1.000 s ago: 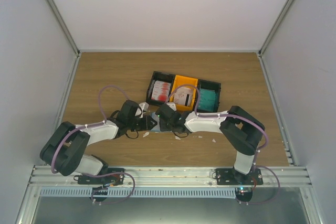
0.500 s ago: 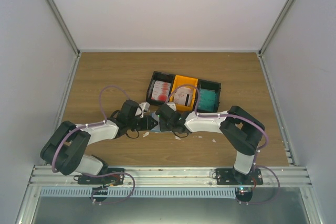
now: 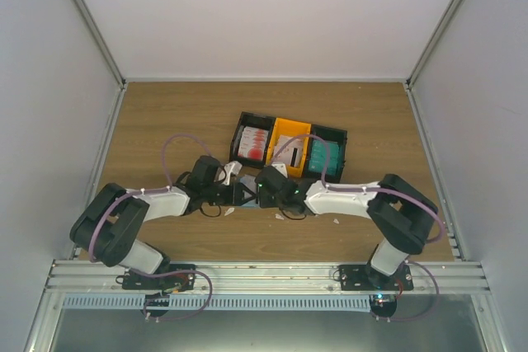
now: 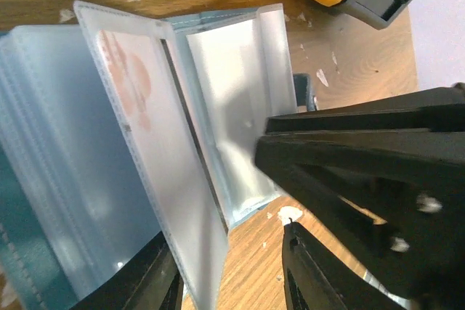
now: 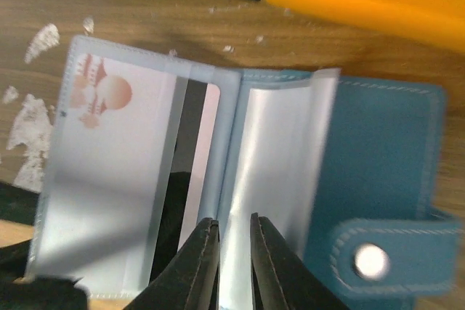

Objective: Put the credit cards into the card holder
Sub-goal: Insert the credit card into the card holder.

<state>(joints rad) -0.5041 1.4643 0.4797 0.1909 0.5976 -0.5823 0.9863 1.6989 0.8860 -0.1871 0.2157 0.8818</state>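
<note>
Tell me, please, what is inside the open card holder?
In the card holder, one clear sleeve holds a card with a reddish design and a dark stripe. The facing sleeve shows only glare; anything behind these sleeves is covered.

no letters, numbers or brand marks can be read anywhere. the whitish plastic card (image 5: 109, 172), behind a frosted sleeve of the open blue-teal fold-over card holder (image 5: 381, 150), shows only a blurred reddish-orange picture and a dark stripe. the red-and-white cards (image 3: 254, 146) in the black plastic bin (image 3: 237, 141) bear red print too small to make out.
</note>
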